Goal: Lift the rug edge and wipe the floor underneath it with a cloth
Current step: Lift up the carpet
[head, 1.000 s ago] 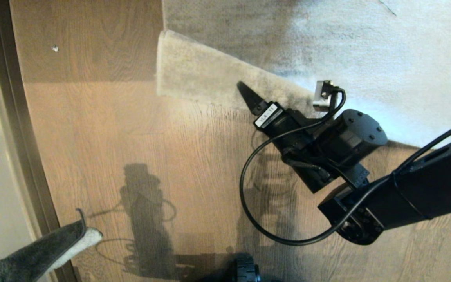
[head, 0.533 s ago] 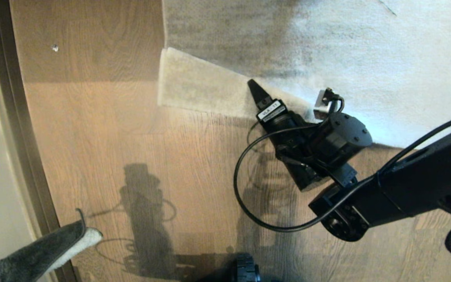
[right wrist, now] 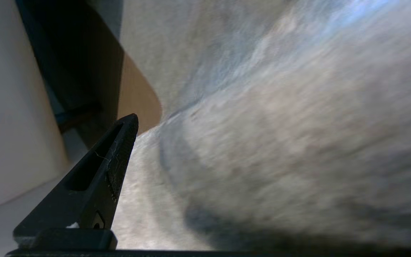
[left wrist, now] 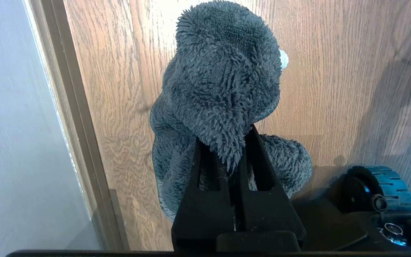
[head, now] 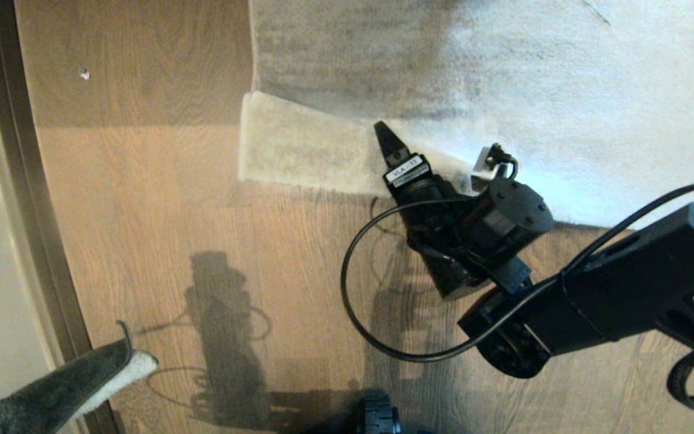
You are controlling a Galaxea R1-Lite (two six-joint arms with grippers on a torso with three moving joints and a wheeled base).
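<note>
R claw (head: 390, 143): spread wide, one black finger (right wrist: 98, 178) in wrist view at the rug's top side; grasping nothing I can make out.
Rug edge (head: 299, 150): raised in a ridge, top side sloping down to the free edge, lying beside the floor plank line.
L claw (left wrist: 232, 150): clenched on the cloth (left wrist: 223, 82), low at L side, near the baseboard strip (head: 21, 181).
Cloth: fuzzy dk grey, white underside peeking out; hangs above the floor (head: 172, 211).
Floor: brown wood-grain, arm shadows across it.

Rug (head: 503, 66) on wood-grain floor (head: 160, 199)
</note>
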